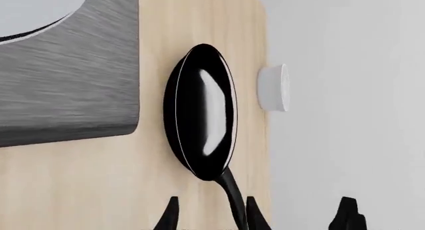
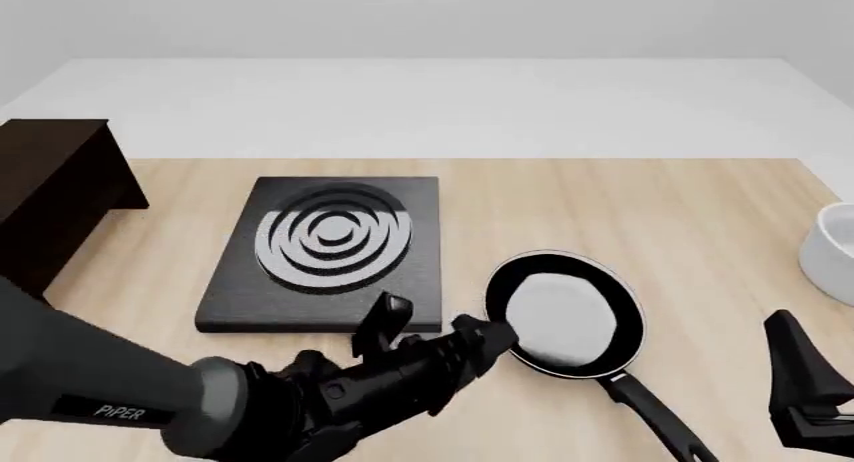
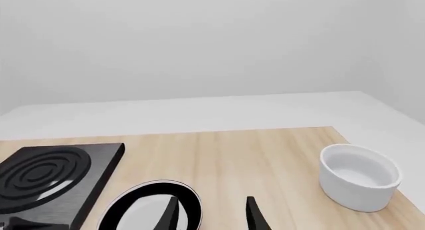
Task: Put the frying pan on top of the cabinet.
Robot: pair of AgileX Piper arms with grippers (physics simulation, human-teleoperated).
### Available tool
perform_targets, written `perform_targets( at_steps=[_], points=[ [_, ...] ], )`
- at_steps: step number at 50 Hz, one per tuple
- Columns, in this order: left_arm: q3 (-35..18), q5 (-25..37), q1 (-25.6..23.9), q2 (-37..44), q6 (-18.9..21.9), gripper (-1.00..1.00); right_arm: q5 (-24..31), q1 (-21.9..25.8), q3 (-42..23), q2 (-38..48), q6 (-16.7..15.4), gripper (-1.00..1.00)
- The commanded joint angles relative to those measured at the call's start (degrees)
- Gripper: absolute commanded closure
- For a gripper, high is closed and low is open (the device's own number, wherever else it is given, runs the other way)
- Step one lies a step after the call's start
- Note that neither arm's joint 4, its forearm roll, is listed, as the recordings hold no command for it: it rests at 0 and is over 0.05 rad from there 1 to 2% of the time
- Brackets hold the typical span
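- Step in hand: you are at the approach to the grasp. The frying pan (image 2: 566, 320) lies flat on the worktop (image 2: 641, 222), not lifted, just right of the stove plate (image 2: 327, 250) and well apart from the cabinet (image 2: 54, 197) at the far left edge.
- Left claw (image 2: 441, 337): open, reaching in from the pan's left. In the front view one fingertip sits close against the rim; contact cannot be confirmed. In the left wrist view the fingers (image 1: 169, 215) spread to either side of the handle (image 1: 231, 195) where it meets the bowl, not closed on it.
- Right claw (image 2: 807, 387): open and empty, parked near the worktop's right edge, beside the white bowl (image 2: 834, 252), apart from the pan.
- Next move, as a judgement: you would bring the left claw squarely over the handle root and close it firmly before lifting; the carry then runs leftward over the stove plate, so the pan must rise higher than the cabinet's flat top.
- Appearance of the pan: a round black shell with a glossy grey-white interior that mirrors the light, and a long thin black handle (image 2: 654, 412) pointing toward the near right; its end runs out of frame. From the right wrist view only part of the pan (image 3: 149, 205) shows.
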Motion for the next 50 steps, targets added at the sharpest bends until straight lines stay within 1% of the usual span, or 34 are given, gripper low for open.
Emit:
perform_targets(
  at_steps=[1,8,19,30,41,48,50],
  points=[
    [-2.98,-2.02,-3.05,7.49,-4.37,-1.00,-0.31,-0.08,0.17,-0.01,0.32,-1.00],
    [-4.49,-2.62,-4.89,9.79,-5.88,-1.00,-0.40,-0.06,0.20,-0.01,0.62,-1.00],
    [-6.48,-2.81,-6.35,13.18,-6.92,-1.00,-0.27,0.02,-0.06,-0.01,0.96,-1.00],
    [-8.07,-2.46,-8.47,14.83,-8.42,-1.00,-0.18,0.05,-0.20,-0.02,0.83,-1.00],
    [-8.98,-2.48,-9.34,14.89,-8.60,-1.00,-0.02,0.21,-0.28,-0.01,0.75,-1.00],
    [-10.40,-1.25,-10.50,15.65,-9.11,-1.00,0.55,0.18,-0.82,-0.01,0.78,-1.00],
    [-10.83,-0.70,-10.76,15.78,-9.08,-1.00,-0.10,0.18,-0.20,0.01,0.80,-1.00]
  ],
)
